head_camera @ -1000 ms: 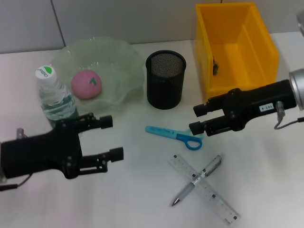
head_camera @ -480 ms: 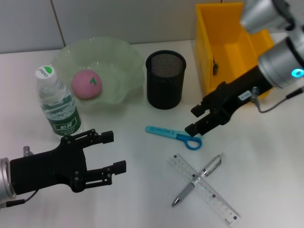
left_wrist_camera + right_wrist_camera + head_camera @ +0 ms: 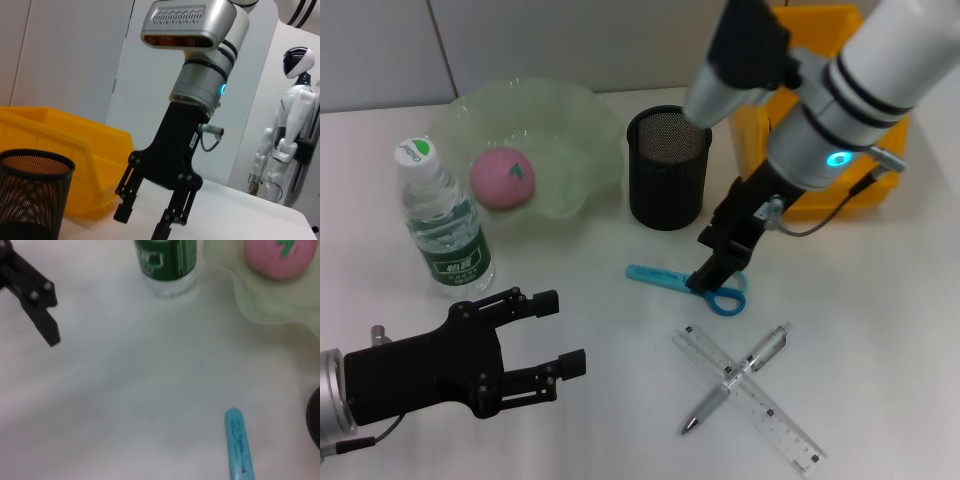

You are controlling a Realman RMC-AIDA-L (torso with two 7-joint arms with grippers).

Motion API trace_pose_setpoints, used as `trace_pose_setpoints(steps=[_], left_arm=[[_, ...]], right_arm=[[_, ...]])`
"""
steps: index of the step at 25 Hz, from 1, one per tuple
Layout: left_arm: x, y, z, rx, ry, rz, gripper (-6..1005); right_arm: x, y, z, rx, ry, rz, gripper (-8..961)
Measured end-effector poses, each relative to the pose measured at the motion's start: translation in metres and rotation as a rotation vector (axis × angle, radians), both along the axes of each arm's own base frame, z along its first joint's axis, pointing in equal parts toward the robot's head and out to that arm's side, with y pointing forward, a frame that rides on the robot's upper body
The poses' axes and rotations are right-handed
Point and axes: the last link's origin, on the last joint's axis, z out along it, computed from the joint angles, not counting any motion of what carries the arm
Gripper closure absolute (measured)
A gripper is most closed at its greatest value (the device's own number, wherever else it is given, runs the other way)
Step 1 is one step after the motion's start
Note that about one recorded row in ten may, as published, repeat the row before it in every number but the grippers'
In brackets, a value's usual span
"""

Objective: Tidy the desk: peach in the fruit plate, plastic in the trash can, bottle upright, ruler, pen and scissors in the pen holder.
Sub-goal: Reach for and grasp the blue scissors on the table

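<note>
1. The pen holder is the landmark; the peach already sits in the fruit plate beside it.
2. The right gripper, fingers apart, is poised over the handle end of the scissors, which lie flat just in front of the holder — close squarely across the loops (they look slippery).
3. The left gripper, also spread, waits well clear.

Readable text is scarce. The bottle has a white cap with a green logo, its lettering too small to read. Its green label carries white print, also illegible. The ruler shows graduation marks, no legible numbers. The scissors have dark markings on the blue sheath, unreadable.
</note>
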Motion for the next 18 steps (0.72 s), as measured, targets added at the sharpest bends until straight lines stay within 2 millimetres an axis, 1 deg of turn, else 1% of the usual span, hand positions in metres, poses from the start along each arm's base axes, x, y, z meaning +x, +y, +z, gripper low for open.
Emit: trace_pose_setpoints(steps=[1, 2, 6, 18], left_arm=[[-0.001, -0.001, 0.000, 0.000, 0.000, 0.006, 191], [-0.001, -0.001, 0.000, 0.000, 0.000, 0.006, 192], [-0.002, -0.002, 0.000, -0.001, 0.001, 0.013, 193], [-0.002, -0.002, -0.001, -0.004, 0.000, 0.019, 196]], right_arm=[[-0.002, 0.001, -0.007, 0.000, -0.025, 0.016, 289], [-0.002, 0.001, -0.007, 0.000, -0.025, 0.016, 289], [-0.003, 0.003, -0.019, -0.001, -0.062, 0.041, 289], [0.001, 0.008, -0.033, -0.010, -0.098, 0.048, 294]])
